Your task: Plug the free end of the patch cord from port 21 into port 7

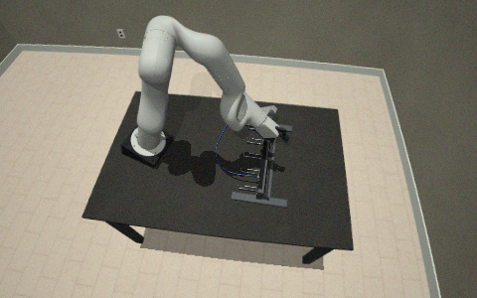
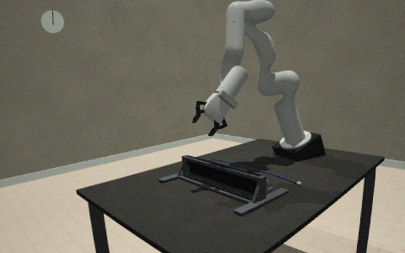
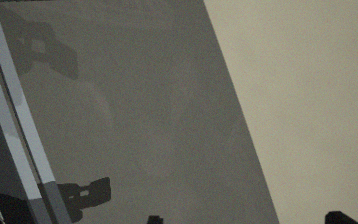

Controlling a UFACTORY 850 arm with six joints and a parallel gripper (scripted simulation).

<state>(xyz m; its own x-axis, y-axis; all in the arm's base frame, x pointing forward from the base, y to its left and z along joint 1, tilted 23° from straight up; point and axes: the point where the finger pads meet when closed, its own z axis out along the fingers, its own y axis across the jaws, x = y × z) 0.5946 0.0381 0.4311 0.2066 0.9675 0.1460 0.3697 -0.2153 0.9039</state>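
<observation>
The grey free-standing rack [image 1: 264, 168] [image 2: 228, 178] stands upright on the black table [image 1: 149, 199] [image 2: 169, 211]. Short stubs stick out of its port side. The blue patch cord [image 1: 218, 151] [image 2: 257, 170] runs from the rack in a loop across the table. Its free plug [image 2: 299, 183] lies on the table on the robot-base side of the rack. In the top view the arm hides that end. My gripper [image 1: 286, 132] [image 2: 207, 118] is open and empty. It hangs high above the far end of the rack. In the wrist view only its fingertips show at the bottom edge.
The robot base [image 1: 146, 144] [image 2: 300, 148] stands at one table edge. In the wrist view a pale bar [image 3: 22, 130], apparently part of the rack, crosses the left side over the table top [image 3: 150, 100]. The beige floor [image 3: 300, 100] lies beyond the table edge.
</observation>
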